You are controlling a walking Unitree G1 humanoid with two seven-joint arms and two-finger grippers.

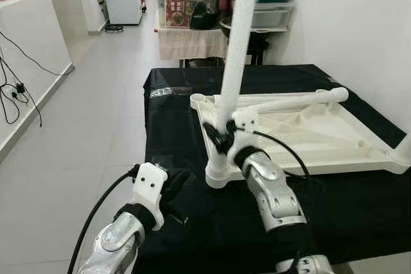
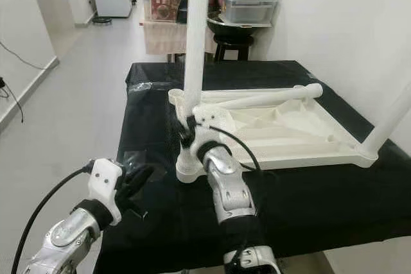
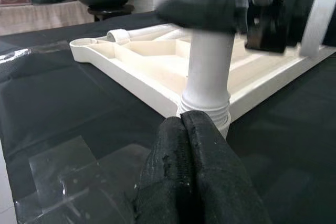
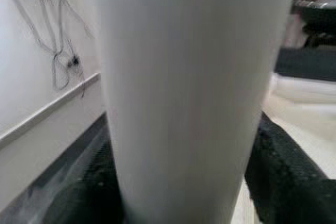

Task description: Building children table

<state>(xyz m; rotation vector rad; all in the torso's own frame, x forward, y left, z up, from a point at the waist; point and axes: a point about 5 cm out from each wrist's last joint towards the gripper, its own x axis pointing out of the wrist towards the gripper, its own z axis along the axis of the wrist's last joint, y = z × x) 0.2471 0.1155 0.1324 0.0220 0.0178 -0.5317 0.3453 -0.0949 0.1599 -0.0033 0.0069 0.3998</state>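
Your white plastic tabletop (image 1: 321, 134) lies upside down on the black cloth (image 1: 173, 139) that covers the work table, its ribbed underside facing up. At the near-left corner of the tabletop a white leg (image 1: 234, 62) stands nearly upright in its corner socket (image 1: 218, 174), leaning slightly toward the far wall. Your right gripper (image 1: 223, 138) is pinching that leg low down, just above the socket, with a black finger on each side of the tube; in the right wrist view the leg (image 4: 189, 93) stands close up between the two black fingers (image 4: 286, 177). A second leg (image 1: 295, 101) lies flat across the far part of the tabletop, its rounded end reaching the far-right side. A third leg (image 2: 392, 117) rises slanted from the near-right corner at the edge of the right eye view. Your left gripper (image 1: 176, 187) hovers low over the cloth, just to the left of the socket and apart from it; in the left wrist view its fingers (image 3: 194, 171) are pressed together with nothing between them, pointing at the threaded base of the standing leg. Behind the table you have a tiled hallway floor (image 1: 96, 94) and shelves with plastic boxes (image 1: 180, 4) and a bowl.
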